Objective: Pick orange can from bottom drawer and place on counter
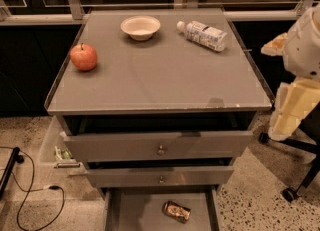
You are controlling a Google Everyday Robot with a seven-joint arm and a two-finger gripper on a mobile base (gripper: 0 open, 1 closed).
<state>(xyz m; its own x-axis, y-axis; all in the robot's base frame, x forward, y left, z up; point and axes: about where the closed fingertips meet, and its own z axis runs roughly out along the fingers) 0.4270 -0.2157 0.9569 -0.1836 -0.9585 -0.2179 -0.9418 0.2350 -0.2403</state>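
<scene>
The orange can (pixel 176 211) lies on its side in the open bottom drawer (pixel 131 214), right of the middle, at the lower edge of the view. The counter (pixel 160 75) is the cabinet's flat grey top. My gripper (pixel 287 112) hangs at the right edge of the view, beside the counter's right front corner and above its top. It is well above and to the right of the can and holds nothing that I can see.
On the counter are a red apple (pixel 83 56) at the left, a white bowl (pixel 140 27) at the back and a white-labelled plastic bottle (pixel 202 35) lying at the back right. The two upper drawers (pixel 160 147) stand slightly open. A cable (pixel 30 195) lies on the floor at the left, and chair wheels (pixel 290 193) stand at the right.
</scene>
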